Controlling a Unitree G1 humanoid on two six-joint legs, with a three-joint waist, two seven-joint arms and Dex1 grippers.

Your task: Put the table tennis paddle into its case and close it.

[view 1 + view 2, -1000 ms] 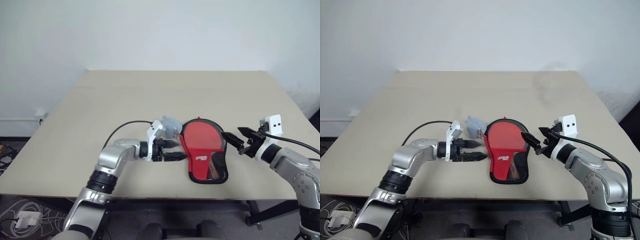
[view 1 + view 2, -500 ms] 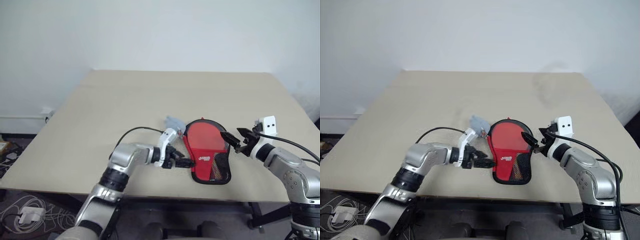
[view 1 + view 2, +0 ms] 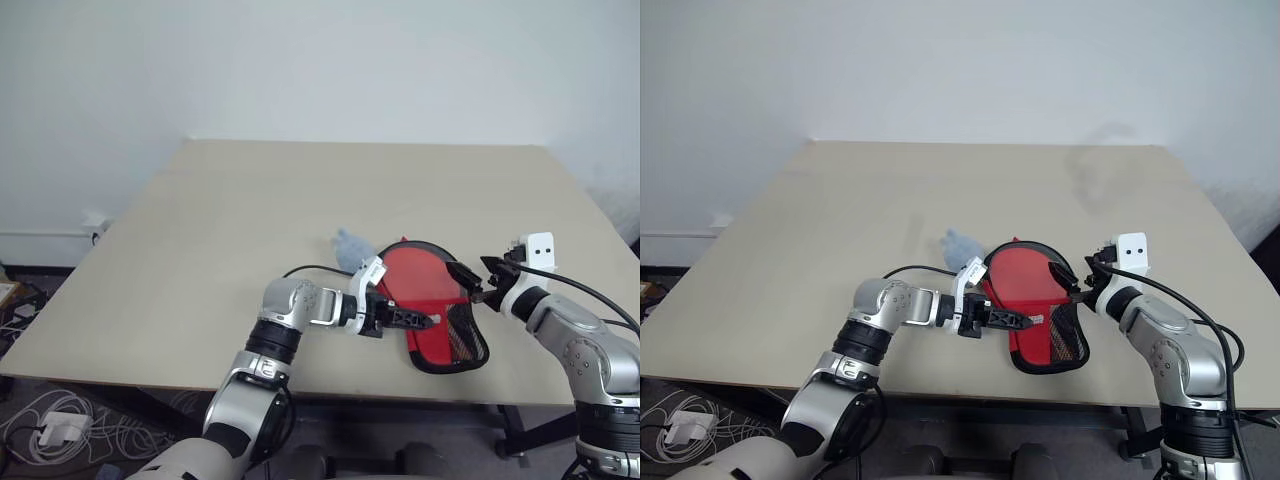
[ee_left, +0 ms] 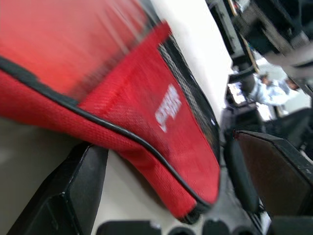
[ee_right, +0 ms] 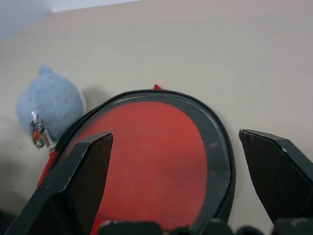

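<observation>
Since before, the left hand has been swung onto the case, fingers apart; right hand, spread, is beside it. Zipping is judged next.

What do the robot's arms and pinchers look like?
Both arms are shiny silver metal with black joints. Each ends in a white wrist block and two pointed black fingers: the left gripper and the right gripper. A black cable loops along each arm.

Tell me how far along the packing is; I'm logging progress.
Done: the paddle appears to lie inside the case. In hand: the left gripper, open, straddles the case's red edge; the right gripper, open, sits at its other side. Left: closing the case.
</observation>
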